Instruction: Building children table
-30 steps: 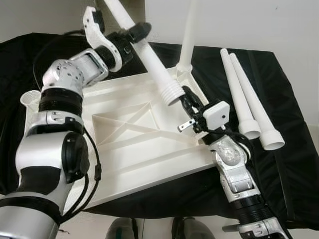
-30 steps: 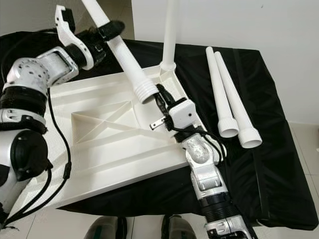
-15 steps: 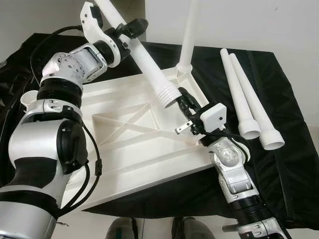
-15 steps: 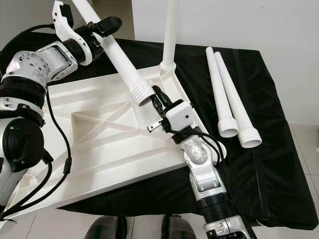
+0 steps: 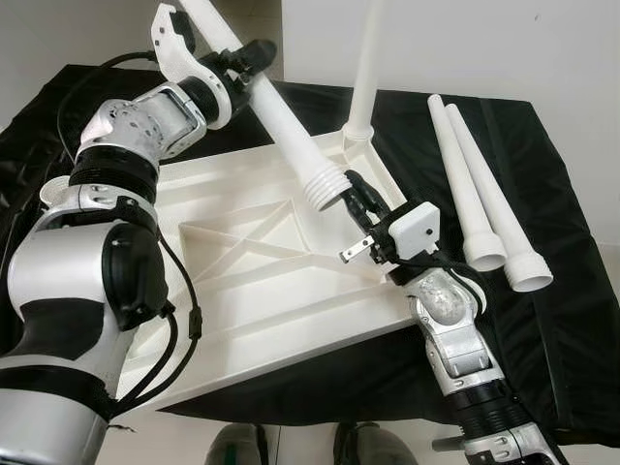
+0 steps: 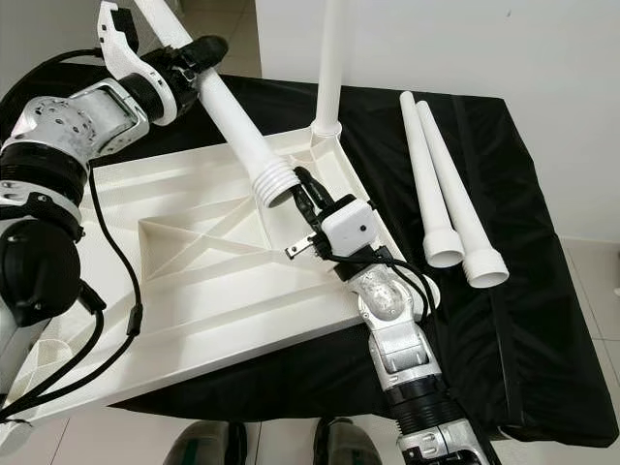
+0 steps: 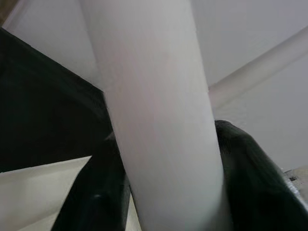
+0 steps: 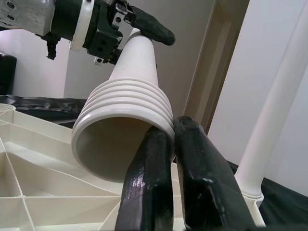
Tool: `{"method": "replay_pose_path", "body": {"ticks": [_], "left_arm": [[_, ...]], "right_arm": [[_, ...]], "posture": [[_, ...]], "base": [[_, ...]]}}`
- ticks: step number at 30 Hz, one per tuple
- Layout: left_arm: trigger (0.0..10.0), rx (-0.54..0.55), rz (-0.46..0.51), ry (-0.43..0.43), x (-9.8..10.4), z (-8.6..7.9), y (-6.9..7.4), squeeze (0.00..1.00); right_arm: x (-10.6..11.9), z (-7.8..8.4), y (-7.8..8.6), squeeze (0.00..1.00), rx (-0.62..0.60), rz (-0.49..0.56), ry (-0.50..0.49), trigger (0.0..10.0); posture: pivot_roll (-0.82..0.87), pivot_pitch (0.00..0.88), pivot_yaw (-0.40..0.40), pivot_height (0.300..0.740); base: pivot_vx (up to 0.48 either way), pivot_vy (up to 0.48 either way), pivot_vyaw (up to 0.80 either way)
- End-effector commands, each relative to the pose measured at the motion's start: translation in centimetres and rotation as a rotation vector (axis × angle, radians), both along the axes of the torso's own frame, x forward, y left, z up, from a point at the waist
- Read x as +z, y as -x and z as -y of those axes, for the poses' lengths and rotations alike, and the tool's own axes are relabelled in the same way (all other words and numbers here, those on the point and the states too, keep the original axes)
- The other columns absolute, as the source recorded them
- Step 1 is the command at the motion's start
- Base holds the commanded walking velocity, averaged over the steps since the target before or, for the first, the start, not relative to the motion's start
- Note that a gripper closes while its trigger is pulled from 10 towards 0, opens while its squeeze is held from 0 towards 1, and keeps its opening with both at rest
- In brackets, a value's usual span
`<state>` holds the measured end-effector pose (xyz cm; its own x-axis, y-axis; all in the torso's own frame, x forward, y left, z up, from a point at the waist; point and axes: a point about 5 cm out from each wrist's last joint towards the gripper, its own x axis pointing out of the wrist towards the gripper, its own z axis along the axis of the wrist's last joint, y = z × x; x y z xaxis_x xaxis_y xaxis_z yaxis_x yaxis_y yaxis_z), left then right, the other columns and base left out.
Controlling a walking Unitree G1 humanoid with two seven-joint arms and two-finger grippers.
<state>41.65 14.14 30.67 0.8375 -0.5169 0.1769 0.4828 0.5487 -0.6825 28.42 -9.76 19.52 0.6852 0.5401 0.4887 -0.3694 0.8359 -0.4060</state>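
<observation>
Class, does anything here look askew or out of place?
Nothing looks damaged. The white plastic table leg with the ribbed end is held slanted by the left gripper and pinched by the right gripper, above the upturned white tabletop.

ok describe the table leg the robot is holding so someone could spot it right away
Start at the white tabletop lying upside down on the black cloth. One leg stands upright in its far right corner, and two more lie loose to the right. The held leg slants in the air above it, gripped by the left gripper, its ribbed open end by the right gripper.

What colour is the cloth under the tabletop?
Black cloth, clearest in the right eye view.
</observation>
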Motion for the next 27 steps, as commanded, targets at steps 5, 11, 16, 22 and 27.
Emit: {"method": "replay_pose_path", "body": {"ticks": [5,11,16,22,27], "left_arm": [[0.0,-0.015,0.041,0.007,1.1,-0.2,0.1,0.0],[0.0,-0.016,0.046,0.017,1.2,-0.3,0.1,0.0],[10.0,-0.01,0.025,0.028,1.1,-0.6,0.0,0.0],[10.0,0.046,-0.013,0.065,0.9,-1.6,-0.1,0.0],[10.0,0.064,-0.016,0.062,0.8,-2.0,-0.2,0.0]], "right_arm": [[0.0,0.0,0.1,0.0,0.004,0.014,0.014,10.0],[0.0,0.0,0.1,0.0,0.003,0.013,0.018,10.0],[-0.2,0.2,0.1,1.0,0.016,-0.001,0.006,10.0],[-0.4,0.3,0.3,1.0,0.024,-0.009,-0.002,10.0],[-0.6,0.3,0.5,1.0,0.033,-0.011,0.001,10.0]], "posture": [[0.01,0.063,0.027,0.74],[0.01,0.063,0.025,0.74],[0.01,0.062,0.024,0.74],[0.01,0.062,0.023,0.74],[0.01,0.063,0.024,0.74]], "base": [[0.0,0.0,0.0],[0.0,0.0,0.0],[0.0,0.0,0.0],[0.0,0.0,0.0],[0.0,0.0,0.0]]}}
